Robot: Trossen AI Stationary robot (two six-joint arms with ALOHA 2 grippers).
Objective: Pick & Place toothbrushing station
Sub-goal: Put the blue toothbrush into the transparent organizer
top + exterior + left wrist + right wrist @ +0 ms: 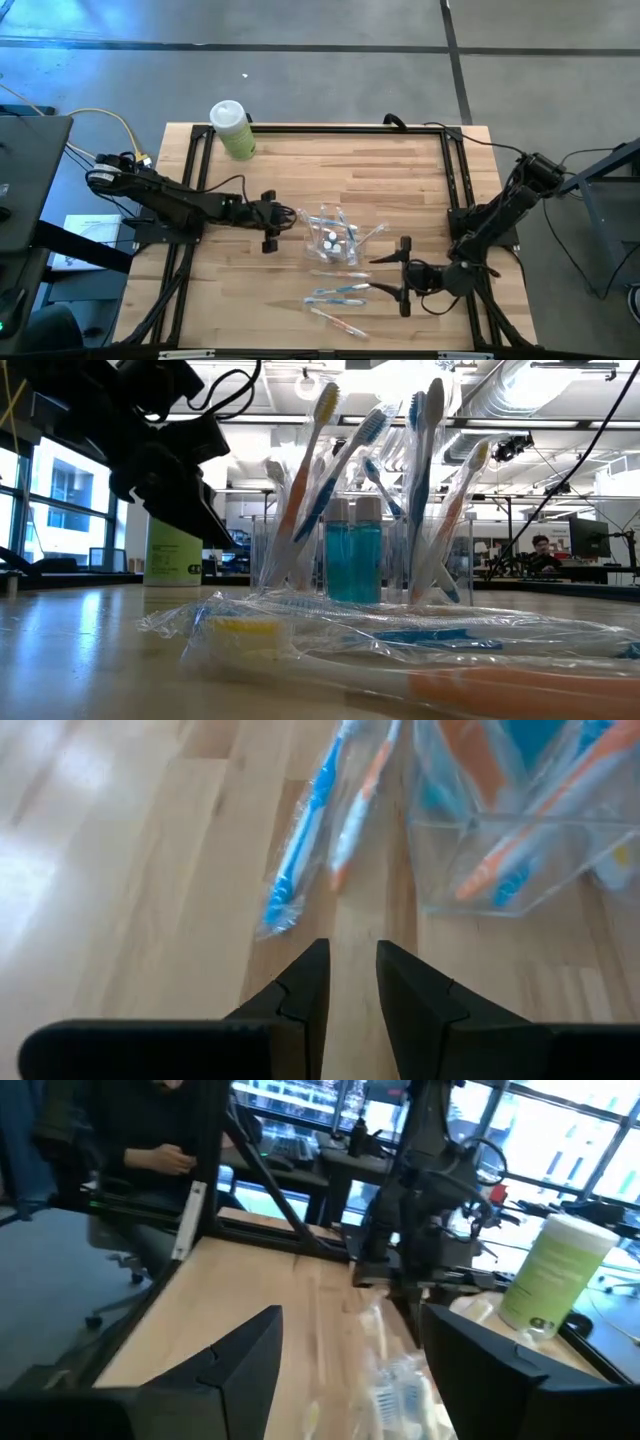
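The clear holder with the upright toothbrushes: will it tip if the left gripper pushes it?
Probably. The clear holder looks light and top-heavy, its toothbrushes leaning well above the rim. The wood table is smooth, so a low push may slide it; a high push likely topples it.

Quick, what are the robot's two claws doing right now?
Left gripper: open a little, holding nothing, beside the clear holder.
Right gripper: about half open, holding nothing.

Overhead, table-level, two wrist views; shared table [250, 270]
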